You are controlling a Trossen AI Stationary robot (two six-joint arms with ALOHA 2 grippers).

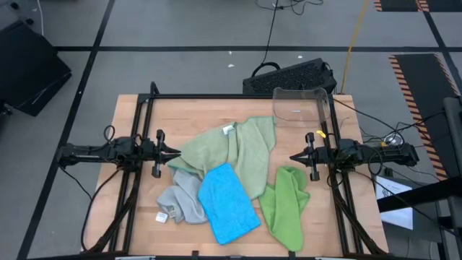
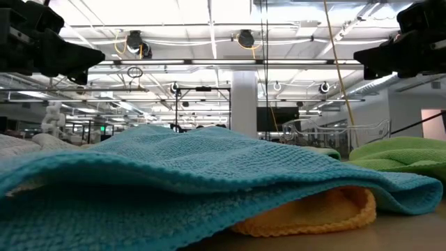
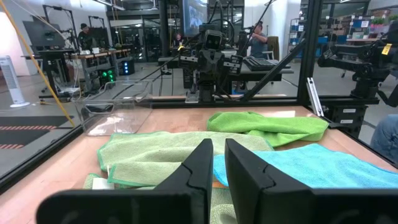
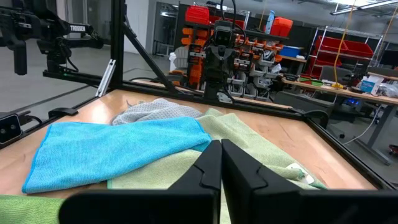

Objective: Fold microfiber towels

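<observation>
A: Report gripper state and position.

B: The left gripper hangs above the worktop at its left side, fingers drawn narrow with only a thin gap, holding nothing. The right gripper hangs at the right side, fingers pressed fully together, also empty. Both point inward at the pile.

A: Where are the towels?

B: In a loose heap between the two grippers. Nearest the front edge lies the blue towel, long axis running front to back, slightly slanted. An orange towel shows under it in the low view. The grey towel lies crumpled just beside the blue one on the left. The lime towel is bunched on the right, touching the heap's edge. Farther back, the sage towel spreads widest, partly under the blue one.

A: Which arm is nearer which towel?

B: The left gripper tip is close to the sage towel's left edge. The right gripper sits just above the lime towel's upper corner.

A: Clearance?

B: Bare wood lies at the back left and front left corners. A clear plastic bin occupies the back right, limiting room there.
</observation>
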